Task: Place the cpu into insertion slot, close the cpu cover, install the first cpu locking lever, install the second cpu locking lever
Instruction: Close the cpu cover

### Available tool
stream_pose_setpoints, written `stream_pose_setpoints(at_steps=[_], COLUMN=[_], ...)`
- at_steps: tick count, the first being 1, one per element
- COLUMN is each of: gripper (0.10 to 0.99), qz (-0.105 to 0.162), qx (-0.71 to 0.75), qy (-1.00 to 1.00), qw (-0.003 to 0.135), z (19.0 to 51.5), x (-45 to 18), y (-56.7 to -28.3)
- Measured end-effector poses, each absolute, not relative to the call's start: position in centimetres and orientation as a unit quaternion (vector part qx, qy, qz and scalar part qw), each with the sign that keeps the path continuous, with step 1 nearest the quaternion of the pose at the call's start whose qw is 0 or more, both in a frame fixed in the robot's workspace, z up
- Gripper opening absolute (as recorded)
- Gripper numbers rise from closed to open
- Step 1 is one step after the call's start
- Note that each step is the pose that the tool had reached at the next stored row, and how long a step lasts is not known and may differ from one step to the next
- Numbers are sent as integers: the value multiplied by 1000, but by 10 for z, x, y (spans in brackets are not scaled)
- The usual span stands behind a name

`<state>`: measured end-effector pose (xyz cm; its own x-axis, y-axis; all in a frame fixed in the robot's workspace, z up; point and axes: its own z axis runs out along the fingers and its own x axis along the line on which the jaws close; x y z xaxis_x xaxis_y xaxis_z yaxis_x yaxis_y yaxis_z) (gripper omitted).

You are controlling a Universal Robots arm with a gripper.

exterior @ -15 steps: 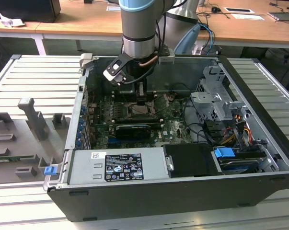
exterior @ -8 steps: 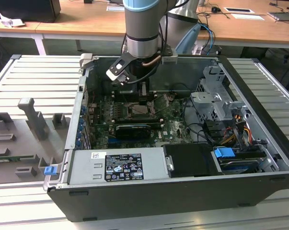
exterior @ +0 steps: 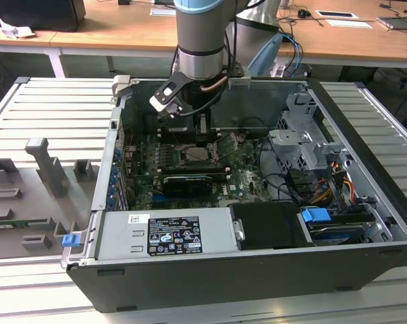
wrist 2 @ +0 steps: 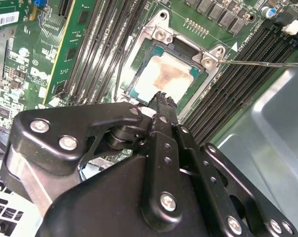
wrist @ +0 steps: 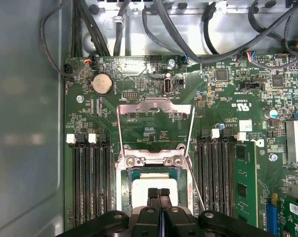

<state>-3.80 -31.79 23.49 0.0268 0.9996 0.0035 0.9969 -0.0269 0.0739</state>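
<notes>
closed claw (wrist: pixel 159 190) over seated cpu (wrist: pixel 153 179), cpu cover (wrist: pixel 156 102) open

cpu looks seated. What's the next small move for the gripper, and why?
Probably lift slightly off the cpu and shift toward the free edge of the cover. The cpu lies flat in the socket, the gripper is shut just over it with nothing between its fingers, and the cover stands open beside the socket, so closing it appears to be the step left.

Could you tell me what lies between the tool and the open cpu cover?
In the first wrist view, the cpu and then the socket's hinge bracket.
</notes>
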Motion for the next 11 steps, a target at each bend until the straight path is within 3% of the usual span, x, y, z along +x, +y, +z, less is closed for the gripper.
stream_pose_setpoints(at_steps=[11], gripper=[106], qz=[26], qx=[716], qy=[697], qw=[23], z=[240], x=[-36], y=[-318])
